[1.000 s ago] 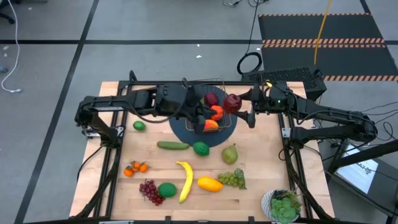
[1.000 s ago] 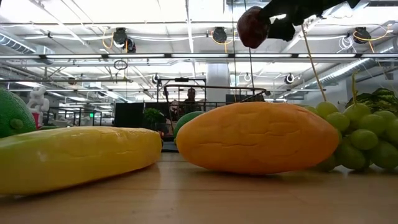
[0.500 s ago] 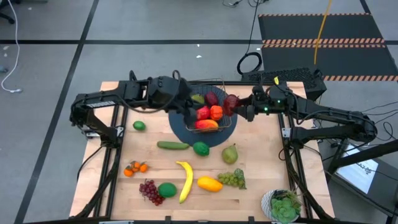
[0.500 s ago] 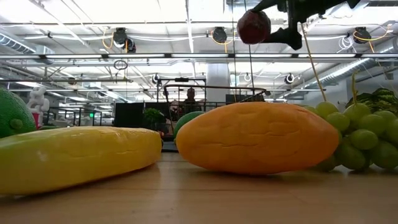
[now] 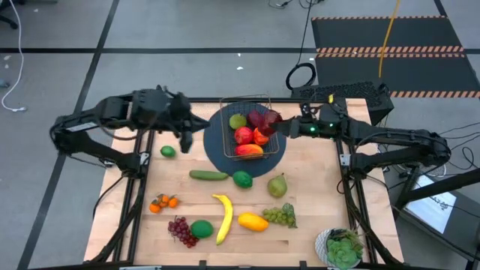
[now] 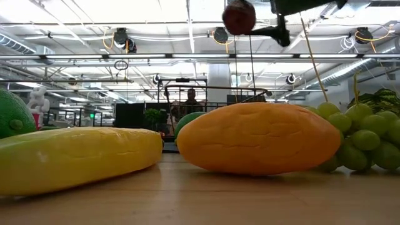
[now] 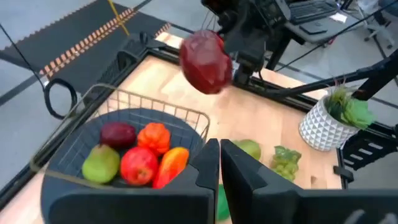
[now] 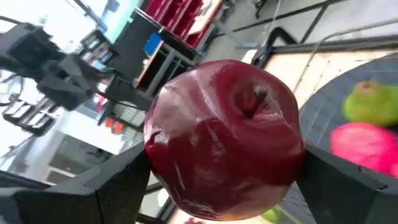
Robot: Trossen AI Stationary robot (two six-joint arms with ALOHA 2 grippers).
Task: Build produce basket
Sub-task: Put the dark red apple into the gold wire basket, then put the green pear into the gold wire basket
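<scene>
The wire basket (image 5: 247, 132) stands on a round dark-blue mat (image 5: 217, 154) at the table's far middle. It holds a green pear (image 7: 101, 163), a red apple (image 7: 138, 167), an orange piece and a dark red fruit. My right gripper (image 5: 279, 126) hovers at the basket's right rim, shut on a dark red apple (image 5: 267, 118), which is also seen high up in the low view (image 6: 239, 17). My left gripper (image 5: 186, 135) is shut and holds nothing. It hangs left of the basket, and its fingers (image 7: 219, 163) point toward it. My right gripper pinches the dark red apple between its two fingers (image 8: 118, 186), one on each side of its body (image 8: 163, 163). The fingers come level from the table's right. The apple is lifted clear above the basket's right rim, and its stem dimple (image 8: 252, 102) faces the wrist.
Loose produce lies on the near half: lime (image 5: 168, 151), cucumber (image 5: 208, 175), pear (image 5: 277, 185), oranges (image 5: 163, 202), banana (image 5: 223, 217), purple grapes (image 5: 180, 230), mango (image 5: 253, 222), green grapes (image 5: 280, 216). A potted plant (image 5: 341, 247) stands at the near right corner.
My left gripper has drawn back from the basket toward the table's left edge, and the pear and red apple inside now show. My right gripper has carried the dark red apple slightly leftward, still over the basket's right rim.
</scene>
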